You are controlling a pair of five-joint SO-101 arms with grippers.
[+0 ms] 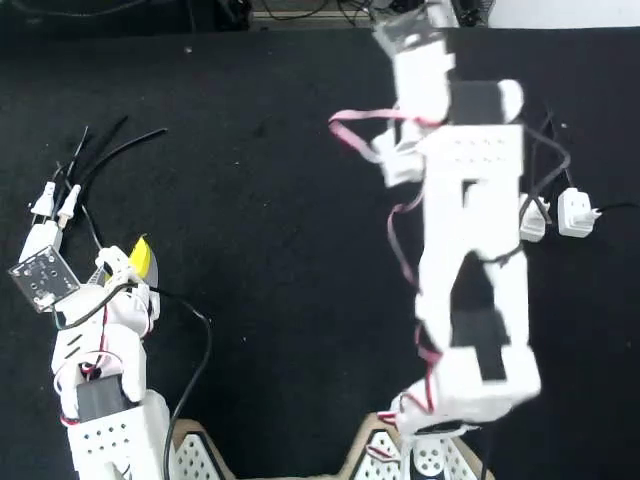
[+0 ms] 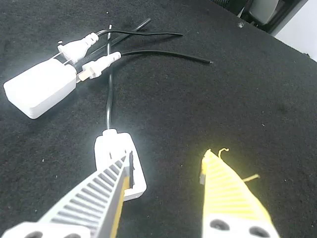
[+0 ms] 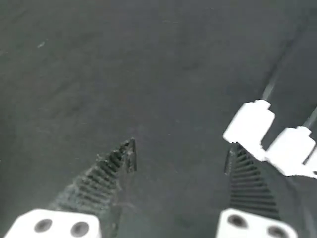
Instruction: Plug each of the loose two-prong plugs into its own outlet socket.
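— What is shown at the left tool (image 2: 168, 156)?

— Its fingers are spread and nothing is gripped. One finger is held over a corded white body (image 2: 115, 148) lying on the black surface (image 2: 237, 99). Farther out, at about 9 o'clock on the surface as seen from above, two two-prong plugs (image 2: 96, 64) are laid with their prongs at the edge of a white outlet block (image 2: 39, 89). Whether any prong is seated cannot be told.

— And the right tool (image 3: 181, 148)?

— It is spread as well, and empty. Two more white corded pieces (image 3: 250, 124) are seen just beside one finger, at about 3 o'clock on the surface.

— What could go wrong from here?

— The black cords (image 2: 143, 52) are crossed, so a neighbouring plug could be dragged along when one is lifted. The outlet block appears loose and would likely be pushed away under insertion force unless it is braced. If a plug is pinched askew, its prongs could be driven against the socket face instead of into the slots.

— Is any writing legible?

— No brand, label or print can be read on the block, plugs or cords.
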